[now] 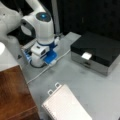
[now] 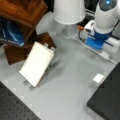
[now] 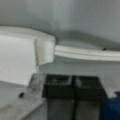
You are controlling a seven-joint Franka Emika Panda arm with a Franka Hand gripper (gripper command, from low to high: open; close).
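Gripper (image 3: 73,83) is right down at the table (image 1: 82,82), fingers (image 3: 58,86) pressed together with nothing between them as far as the wrist view shows. The white cable (image 3: 85,53) runs crosswise just ahead of the fingertips, and its chunky plug (image 3: 17,58) sits ahead and off to one side.

My take: shut fingers can only nudge here. For a real hold they'd have to spread first, straddle the thin run of cable rather than the fat plug, and come in square across it so it doesn't roll out. Stay low and slow, since the cable is light and will skate on that table.

Pose: in a front view the arm (image 1: 41,27) is folded over, wrist aimed straight down. The black box (image 1: 96,51) is well apart from it.
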